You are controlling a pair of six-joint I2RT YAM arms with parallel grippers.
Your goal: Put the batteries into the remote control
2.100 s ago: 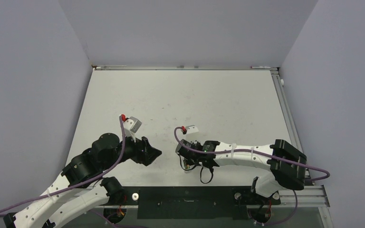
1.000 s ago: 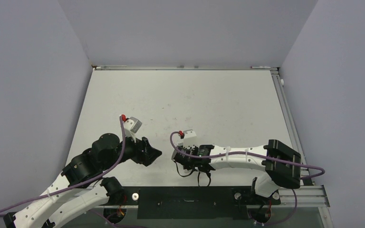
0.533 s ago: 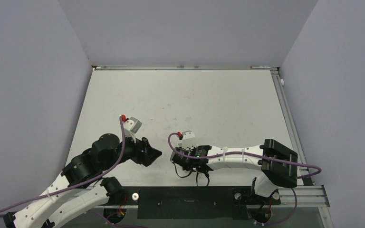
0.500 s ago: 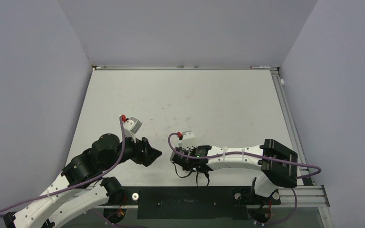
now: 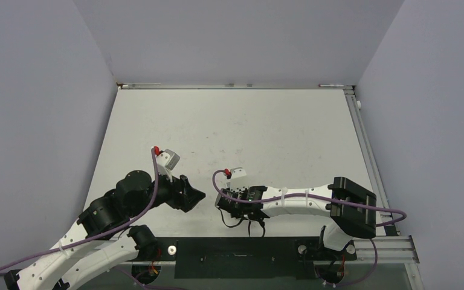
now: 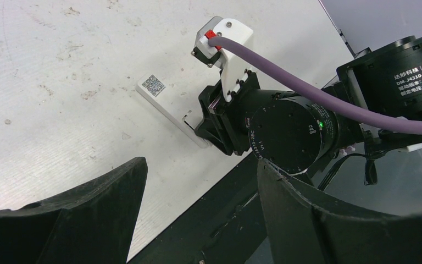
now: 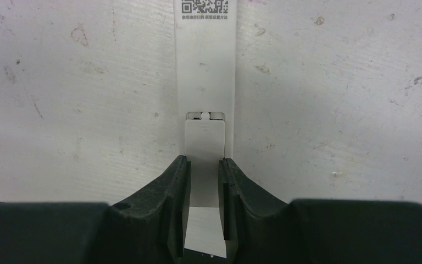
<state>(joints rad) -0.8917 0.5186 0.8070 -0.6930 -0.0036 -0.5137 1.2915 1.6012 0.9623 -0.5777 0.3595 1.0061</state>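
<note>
My right gripper [image 7: 203,162] is sitting over the remote's [image 7: 204,82] near end, jaws narrowly parted, gripping it. My left gripper [image 6: 202,165] is gaping wide, empty, nearby.

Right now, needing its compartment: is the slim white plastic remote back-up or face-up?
Back-up: the slim white plastic remote shows its QR label and battery cover, no buttons.

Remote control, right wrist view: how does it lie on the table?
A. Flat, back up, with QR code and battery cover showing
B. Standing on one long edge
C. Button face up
A: the remote control lies flat with its QR code and battery cover facing the camera, and no buttons show.
</note>
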